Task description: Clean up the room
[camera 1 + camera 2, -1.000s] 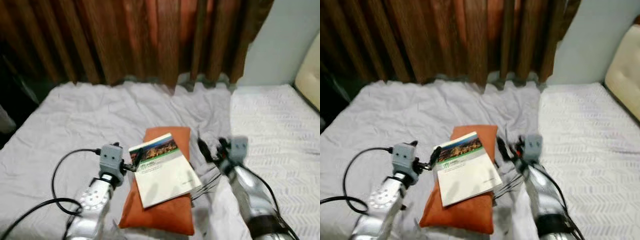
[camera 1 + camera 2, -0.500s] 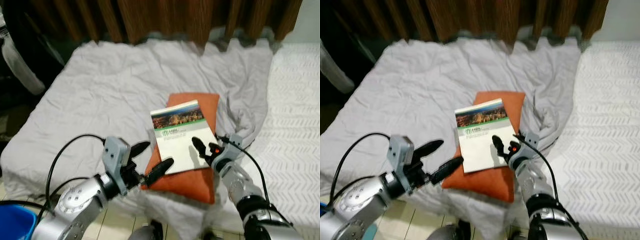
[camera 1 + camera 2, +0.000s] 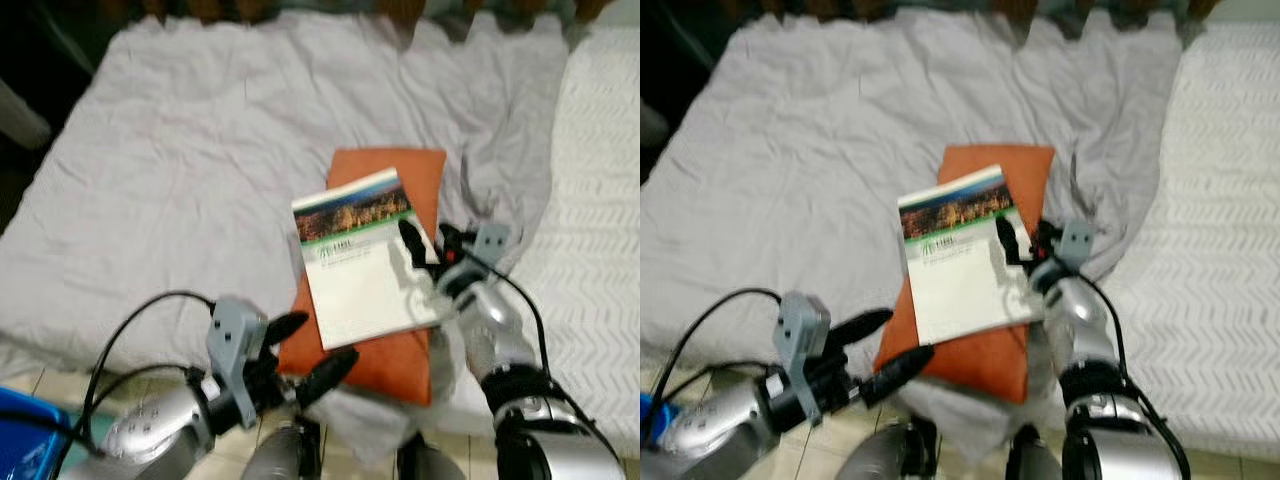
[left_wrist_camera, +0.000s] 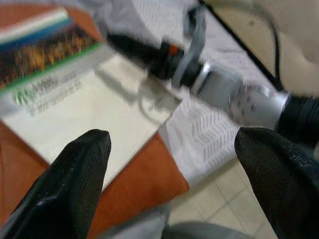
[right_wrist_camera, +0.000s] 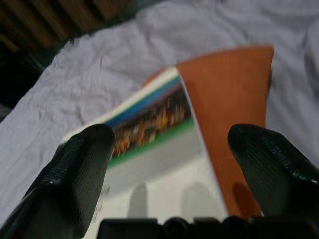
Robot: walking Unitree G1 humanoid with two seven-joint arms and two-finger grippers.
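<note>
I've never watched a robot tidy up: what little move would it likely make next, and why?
Probably lower the right hand onto the book and close on its edge. That hand hovers open over the book, which lies loose on the orange cushion; the left hand hangs open near the cushion's corner.

A bed (image 3: 180, 170) under a wrinkled grey sheet (image 3: 200, 120) meets a white patterned cover (image 3: 600, 230); pale tiled floor (image 3: 730, 375) lies below.
</note>
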